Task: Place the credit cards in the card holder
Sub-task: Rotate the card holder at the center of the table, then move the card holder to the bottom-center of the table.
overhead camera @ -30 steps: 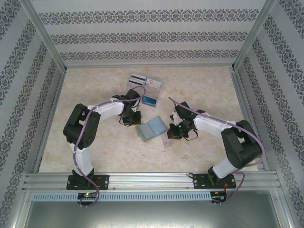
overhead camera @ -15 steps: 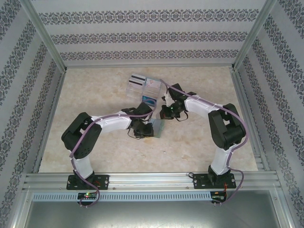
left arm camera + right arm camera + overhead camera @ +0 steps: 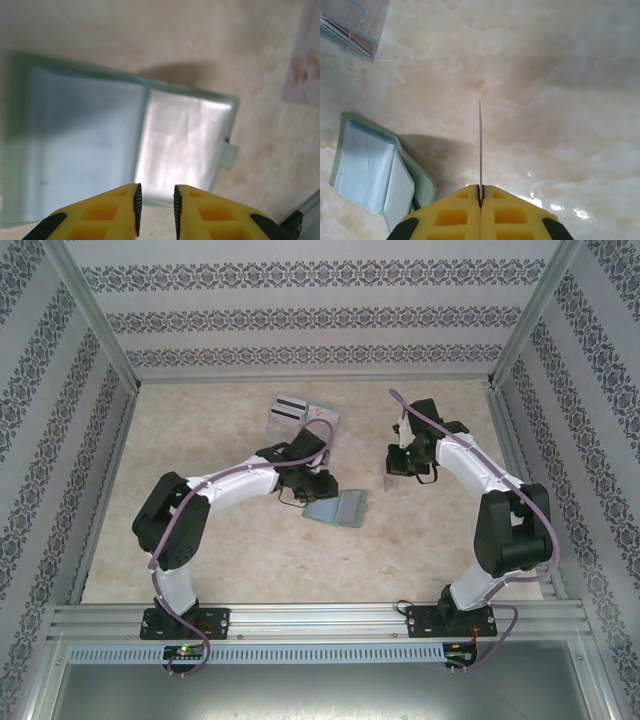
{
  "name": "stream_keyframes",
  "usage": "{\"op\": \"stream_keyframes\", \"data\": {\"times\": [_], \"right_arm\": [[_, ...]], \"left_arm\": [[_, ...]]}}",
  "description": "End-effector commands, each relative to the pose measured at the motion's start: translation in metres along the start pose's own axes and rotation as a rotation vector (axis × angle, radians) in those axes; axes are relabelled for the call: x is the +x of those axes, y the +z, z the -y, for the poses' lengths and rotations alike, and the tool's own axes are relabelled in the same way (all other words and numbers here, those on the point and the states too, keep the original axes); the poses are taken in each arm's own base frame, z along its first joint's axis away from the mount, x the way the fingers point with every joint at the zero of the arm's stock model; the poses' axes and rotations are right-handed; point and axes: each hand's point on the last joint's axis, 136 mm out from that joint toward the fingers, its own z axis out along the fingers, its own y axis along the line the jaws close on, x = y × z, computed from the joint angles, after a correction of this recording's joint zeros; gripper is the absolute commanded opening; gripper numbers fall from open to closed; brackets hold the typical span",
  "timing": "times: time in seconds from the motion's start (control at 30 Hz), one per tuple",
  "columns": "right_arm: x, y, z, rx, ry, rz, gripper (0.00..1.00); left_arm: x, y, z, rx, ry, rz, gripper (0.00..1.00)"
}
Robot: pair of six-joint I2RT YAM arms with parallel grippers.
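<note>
- L gripper [image 3: 156, 195]: fingers seen slightly apart, nothing betw. them; hung over near edge of card holder [image 3: 125, 145].
- R gripper [image 3: 480, 189]: clamped on credit card [image 3: 480, 140], held edge-on above table [image 3: 560, 100].
- Card holder laid open on table; more cards kept in clear stand [image 3: 355, 25].
</note>
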Motion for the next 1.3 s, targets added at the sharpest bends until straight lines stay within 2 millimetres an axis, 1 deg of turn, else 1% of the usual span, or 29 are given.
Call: {"op": "stream_keyframes", "data": {"times": [0.0,0.07,0.1,0.13,0.17,0.2,0.23,0.27,0.3,0.37,0.43,0.5,0.57,0.67,0.77,0.9,1.0,1.1,1.17,1.27], "right_arm": [[0.009,-0.022,-0.021,-0.093,0.014,0.021,0.0],[0.013,-0.037,-0.038,-0.173,0.025,0.046,0.0],[0.014,-0.042,-0.046,-0.213,0.036,0.058,0.0],[0.017,-0.048,-0.058,-0.271,0.05,0.069,0.0],[0.024,-0.047,-0.071,-0.329,0.064,0.055,0.0],[0.03,-0.045,-0.078,-0.354,0.074,0.04,0.0],[0.039,-0.037,-0.085,-0.372,0.078,0.022,0.0],[0.049,-0.025,-0.091,-0.383,0.089,0.004,0.0],[0.055,-0.017,-0.094,-0.388,0.097,-0.008,0.0],[0.071,0.006,-0.099,-0.381,0.116,-0.034,0.0],[0.079,0.026,-0.101,-0.375,0.132,-0.038,0.0],[0.082,0.042,-0.1,-0.375,0.151,-0.047,0.0],[0.082,0.052,-0.092,-0.338,0.147,-0.051,0.0],[0.08,0.059,-0.079,-0.301,0.143,-0.054,0.0],[0.076,0.063,-0.073,-0.294,0.141,-0.061,0.0],[0.069,0.067,-0.077,-0.33,0.139,-0.065,0.0],[0.065,0.065,-0.086,-0.377,0.13,-0.07,0.0],[0.067,0.066,-0.088,-0.398,0.124,-0.088,0.0],[0.068,0.063,-0.09,-0.419,0.126,-0.085,0.0],[0.075,0.068,-0.091,-0.413,0.113,-0.112,0.0]], "left_arm": [[-0.029,-0.025,-0.023,-0.069,0.022,0.058,0.27],[-0.043,-0.023,-0.026,-0.092,0.048,0.067,0.28],[-0.046,-0.021,-0.027,-0.111,0.064,0.061,0.28],[-0.052,-0.017,-0.026,-0.119,0.082,0.056,0.29],[-0.055,-0.01,-0.025,-0.121,0.094,0.049,0.29],[-0.059,-0.005,-0.024,-0.119,0.102,0.044,0.3],[-0.061,0.002,-0.025,-0.126,0.11,0.029,0.3],[-0.063,0.009,-0.025,-0.131,0.12,0.016,0.31],[-0.065,0.013,-0.024,-0.13,0.128,0.01,0.31],[-0.069,0.021,-0.024,-0.131,0.139,0.0,0.32],[-0.071,0.027,-0.028,-0.147,0.148,0.003,0.32],[-0.071,0.034,-0.031,-0.156,0.161,-0.011,0.33],[-0.067,0.044,-0.036,-0.159,0.163,-0.038,0.33],[-0.057,0.055,-0.043,-0.161,0.156,-0.076,0.33],[-0.046,0.058,-0.049,-0.169,0.146,-0.097,0.33],[-0.028,0.055,-0.056,-0.169,0.117,-0.111,0.33],[-0.011,0.053,-0.061,-0.18,0.097,-0.126,0.32],[0.004,0.051,-0.065,-0.188,0.084,-0.138,0.31],[0.013,0.048,-0.07,-0.2,0.071,-0.145,0.31],[0.02,0.045,-0.076,-0.211,0.055,-0.142,0.3]]}}
